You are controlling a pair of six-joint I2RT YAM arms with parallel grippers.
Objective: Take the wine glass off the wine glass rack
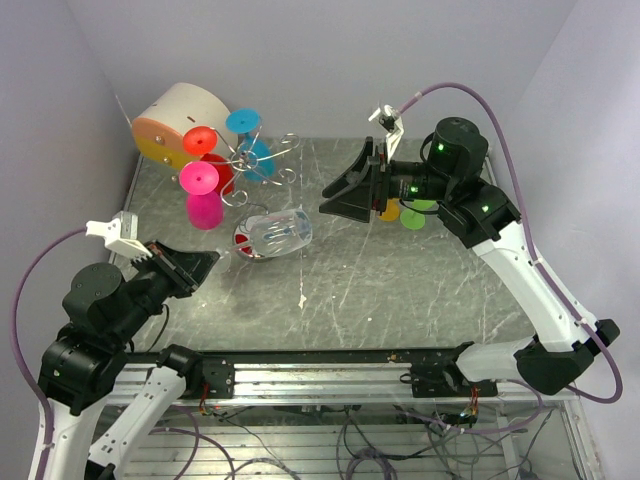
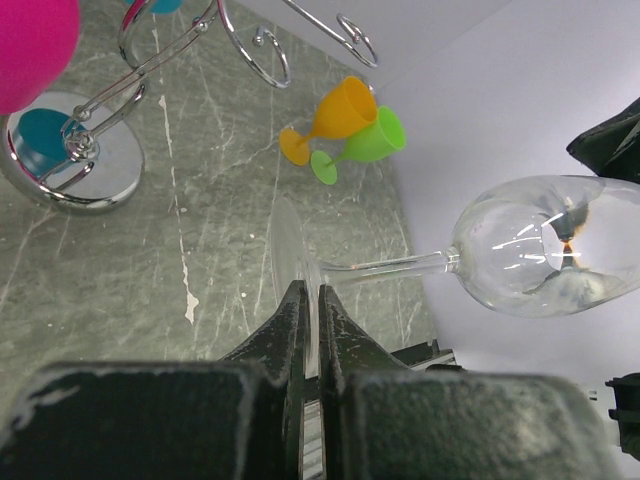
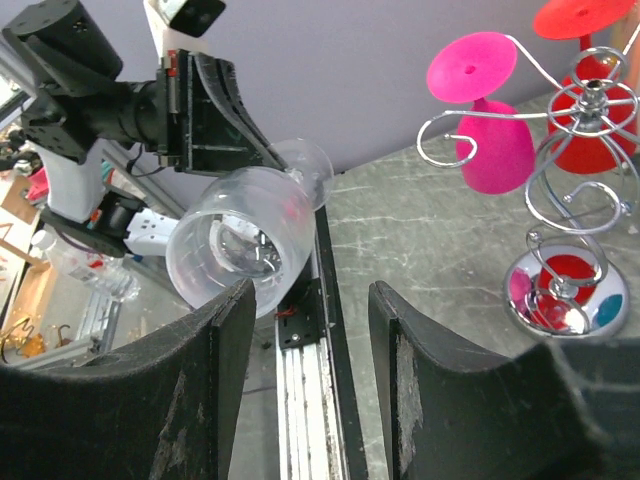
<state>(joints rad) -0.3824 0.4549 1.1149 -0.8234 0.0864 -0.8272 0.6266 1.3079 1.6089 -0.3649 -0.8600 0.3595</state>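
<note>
1. Over the near-left part of the counter (image 1: 420,300), my left end effector (image 2: 310,318) is clenched on the glass (image 2: 540,245), pinching the edge of its flat foot between both fingers.
2. I judge the foot was chosen because it is the one thin, flat part my fingers can shut on; the bowl looks too wide and round for them.
3. The glass lies level in the air, with its stem sideways. Its open mouth points toward my right end effector (image 3: 310,360).
4. My right end effector is released, with its fingers wide apart and holding nothing. It hangs apart from the bowl, roughly lined up with it. Whether it waits there to take the bowl or only to keep clear, I cannot tell.
5. The rack (image 3: 585,200) stands upright farther back on the counter. None of its wire arms touches the glass, so I judge the removal itself done.
6. A pink glass (image 3: 490,140) and a red glass (image 3: 590,120) hang bowl-down from the rack's arms by their feet. That suggests a glass has to slide out along an arm, foot first.
7. An orange glass (image 2: 335,115) and a green glass (image 2: 368,143) stand upright near the far wall, well apart from mine.
8. With only the foot's edge gripped, the bowl's weight could twist the glass loose, so any next move should be slow.
</note>
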